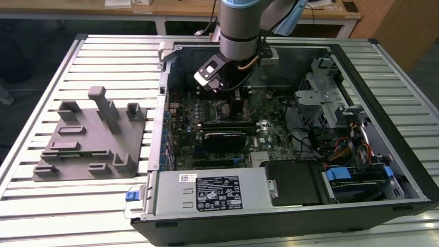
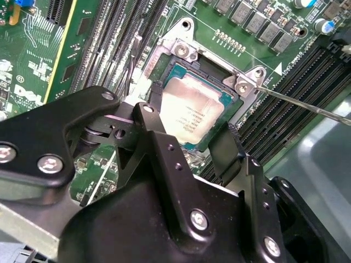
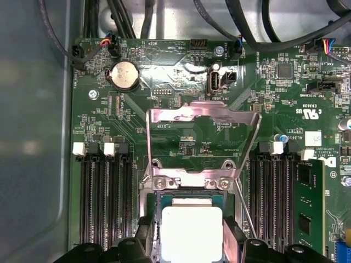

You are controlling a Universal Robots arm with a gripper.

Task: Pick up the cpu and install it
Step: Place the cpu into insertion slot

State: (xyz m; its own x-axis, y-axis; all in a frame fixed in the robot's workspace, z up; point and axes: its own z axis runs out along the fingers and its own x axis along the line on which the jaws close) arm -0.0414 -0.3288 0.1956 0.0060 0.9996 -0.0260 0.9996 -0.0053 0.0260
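We see the gripper (image 2: pixel 191 127) down over the socket (image 3: pixel 189 182) on the board inside the open case (image 1: pixel 274 222). The cpu (image 2: pixel 193 112) lies flat within the socket frame, silver top up, with a rim of its green edge showing around it. The jaws are open just above the cpu, one black finger (image 2: pixel 155 107) out past one edge and the other past the opposite edge. In the first wrist view the pale square of the cpu sits just below the socket's screwed bracket, with the fingertips on both sides of it.

The socket's load plate (image 3: pixel 203 118) stands swung open, away from the cpu. The thin lever (image 2: pixel 307 105) runs out from a socket corner, raised off the board. Memory slots (image 3: pixel 101 192) flank the socket on two sides. A coin cell (image 3: pixel 125 75) sits beyond the open plate, well apart from the socket. Outside the case, far from the socket, a grey block (image 1: pixel 89 136) with upright posts rests on the slatted table (image 1: pixel 69 216).
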